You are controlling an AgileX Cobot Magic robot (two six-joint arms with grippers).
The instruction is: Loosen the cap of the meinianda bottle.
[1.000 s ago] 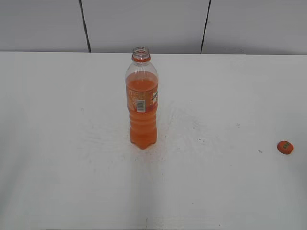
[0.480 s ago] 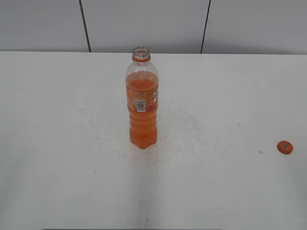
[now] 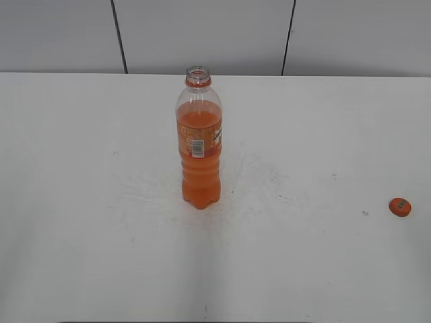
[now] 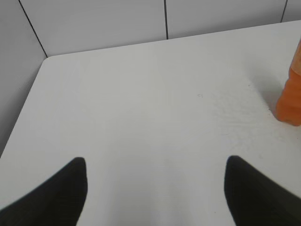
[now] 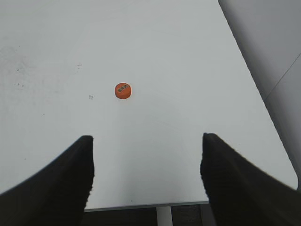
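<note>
The meinianda bottle (image 3: 199,138) stands upright in the middle of the white table, its neck open with no cap on it; its lower part shows at the right edge of the left wrist view (image 4: 291,89). The orange cap (image 3: 400,206) lies on the table at the far right, and in the right wrist view (image 5: 122,90) it lies ahead of my open, empty right gripper (image 5: 146,141). My left gripper (image 4: 155,162) is open and empty over bare table, left of the bottle. Neither gripper shows in the exterior view.
The white table (image 3: 81,202) has scuff marks around the bottle. Its right edge and front right corner (image 5: 287,174) are close to the right gripper. Its left edge and back left corner (image 4: 47,59) show in the left wrist view. Grey panelled wall stands behind.
</note>
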